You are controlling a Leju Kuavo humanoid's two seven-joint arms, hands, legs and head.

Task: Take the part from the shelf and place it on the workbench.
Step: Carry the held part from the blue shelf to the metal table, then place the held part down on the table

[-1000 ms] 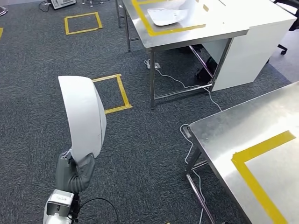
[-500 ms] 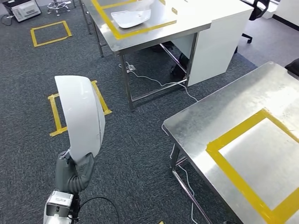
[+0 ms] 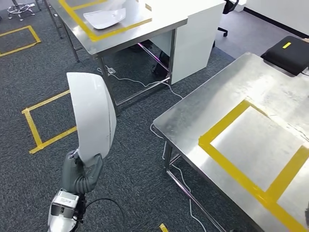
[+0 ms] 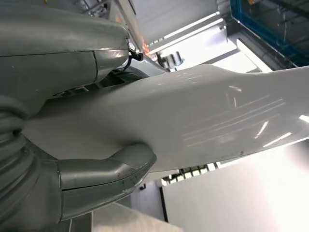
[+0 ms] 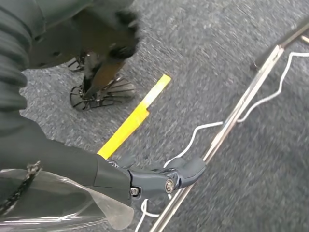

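Note:
The part (image 3: pixel 91 114) is a white curved shell. My left hand (image 3: pixel 80 174) grips its lower end at the lower left of the head view and holds it upright over the carpet. In the left wrist view the thick grey thumb (image 4: pixel 105 176) presses on one face of the part (image 4: pixel 204 121) and the fingers (image 4: pixel 69 46) lie on the other. The steel workbench (image 3: pixel 189 118) stands to the right, with a yellow tape rectangle (image 3: pixel 222 162) on its top. My right hand (image 5: pixel 109 169) hangs over the floor beside the bench frame with nothing in it.
A second steel table (image 3: pixel 120 36) stands at the back with another white shell (image 3: pixel 104 18) inside yellow tape. A black case (image 3: pixel 287 52) lies on the workbench's far corner. White cables (image 3: pixel 146 84) run over the carpet between the tables. Yellow tape squares (image 3: pixel 40 121) mark the floor.
The camera has turned, so the whole scene has slid left and the workbench now shows more fully. My left hand still holds the part upright.

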